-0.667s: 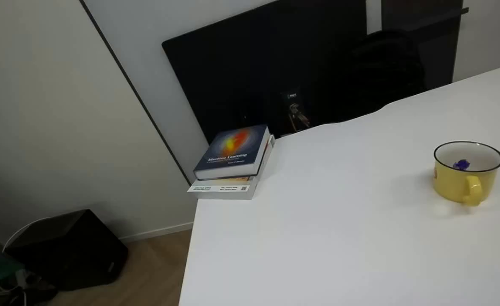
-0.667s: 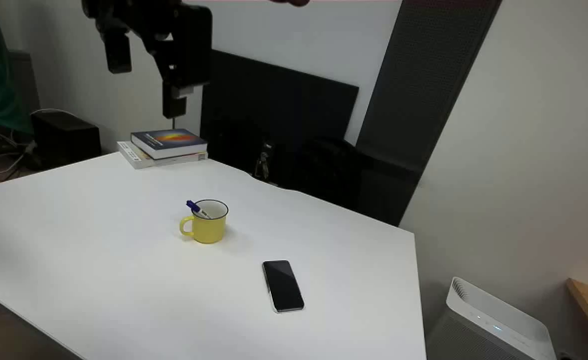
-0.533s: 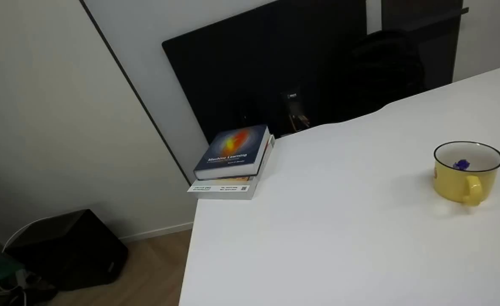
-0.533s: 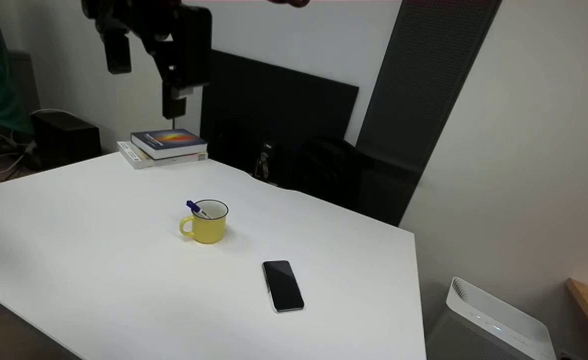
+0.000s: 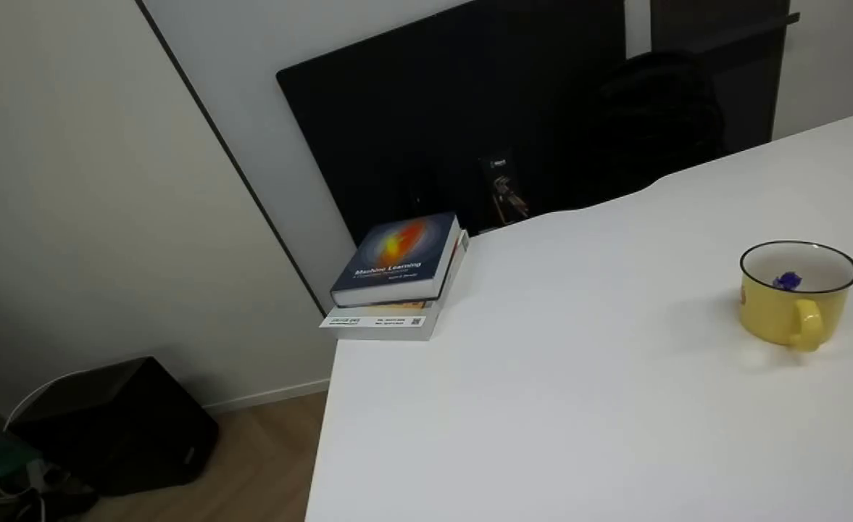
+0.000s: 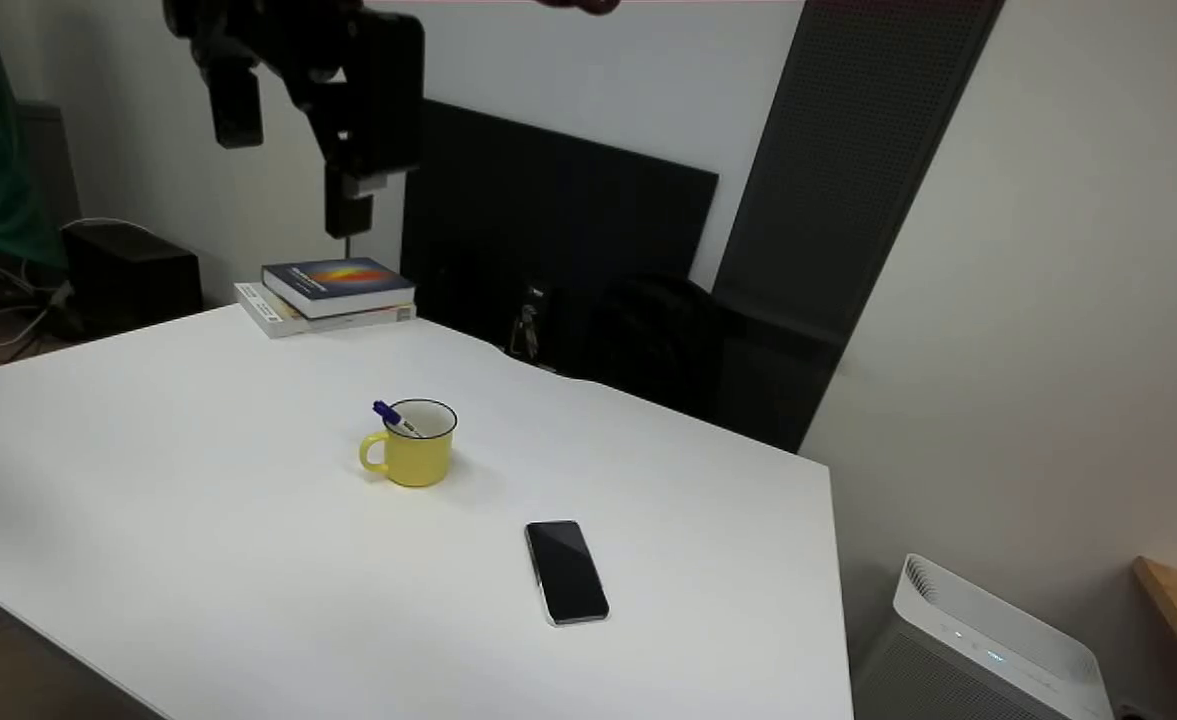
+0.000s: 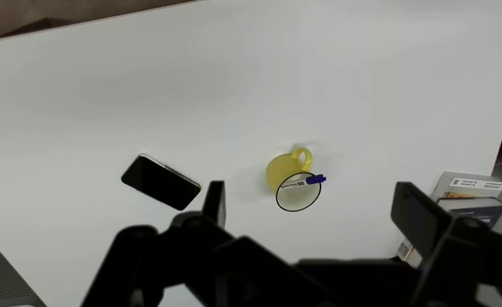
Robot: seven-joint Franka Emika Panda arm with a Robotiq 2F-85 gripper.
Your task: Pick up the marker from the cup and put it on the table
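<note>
The top edge of an exterior view crops the upper part of the gripper (image 6: 295, 178), and a dark red scrap (image 6: 580, 4) on that edge is too cut off to name. In the wrist view the gripper's black body covers six o'clock, and its finger (image 7: 419, 219) toward four o'clock hides part of the books (image 6: 338, 288). The wall of the cup (image 6: 418, 462) hides the lower end of the marker (image 6: 394, 415); in an exterior view the marker (image 5: 787, 281) is only a blurred purple tuft within the rim. Shapes before the black panel (image 6: 568, 190) are mostly too dark to make out. Counted, there is one gripper, its two fingers spread wide; one cup; one marker; one phone (image 6: 567, 572), flat at four o'clock from the cup in an exterior view; and two books, stacked, at eleven o'clock from it there. The yellow cup stands upright on the white table (image 6: 198, 560) and holds the marker, tilted, its cap (image 6: 386, 411) poking over the rim at ten o'clock, near the handle at nine; in the wrist view the cap lies at two o'clock, the handle at twelve.
</note>
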